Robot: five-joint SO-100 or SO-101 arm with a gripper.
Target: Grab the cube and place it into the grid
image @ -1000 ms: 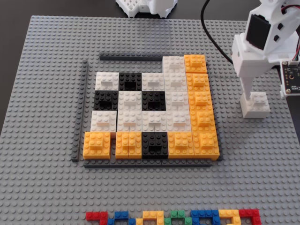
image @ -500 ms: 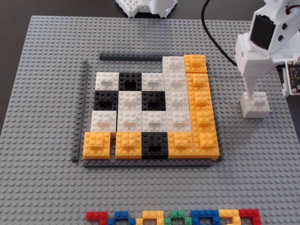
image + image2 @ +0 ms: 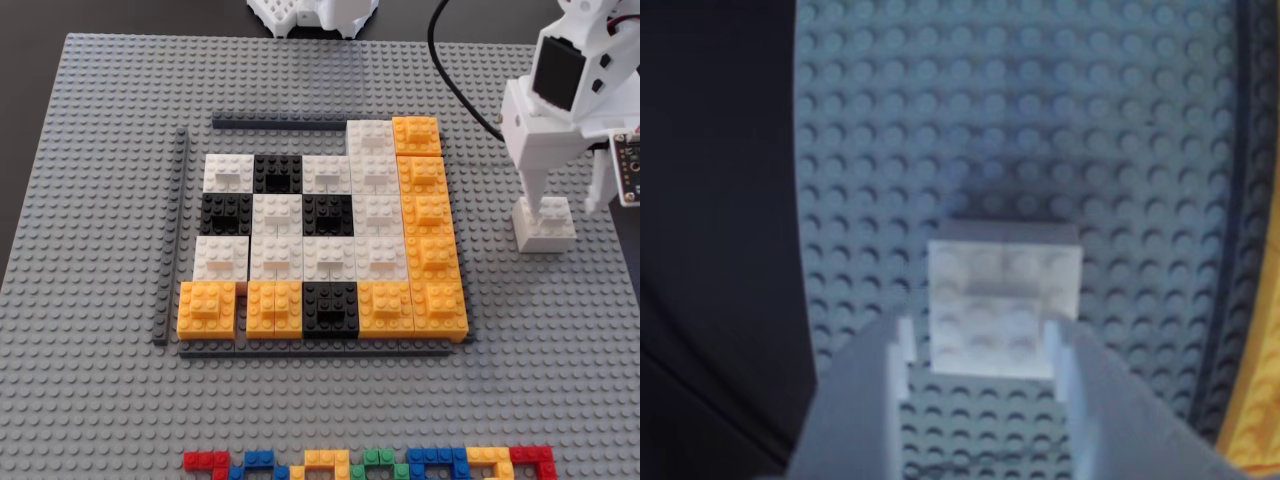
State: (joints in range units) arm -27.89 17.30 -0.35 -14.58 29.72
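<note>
The white cube (image 3: pixel 545 228), with its small brick on top, sits on the grey baseplate to the right of the grid (image 3: pixel 277 255) in the fixed view. The grid is a mosaic of white, black and orange blocks edged by dark grey strips; bare baseplate shows in the left part of its top row. My white gripper (image 3: pixel 562 203) hangs just over the cube, one finger down beside the small top brick. In the wrist view the cube (image 3: pixel 1005 290) lies just ahead of my gripper (image 3: pixel 983 340). The jaws are open, with the fingers (image 3: pixel 890 370) on either side of its near edge.
The large grey baseplate (image 3: pixel 100 200) carries everything. A row of small multicoloured bricks (image 3: pixel 370 463) lies along its near edge. A white plastic part (image 3: pixel 310 12) and a black cable (image 3: pixel 450 80) are at the back. Dark table (image 3: pixel 710 200) shows left in the wrist view.
</note>
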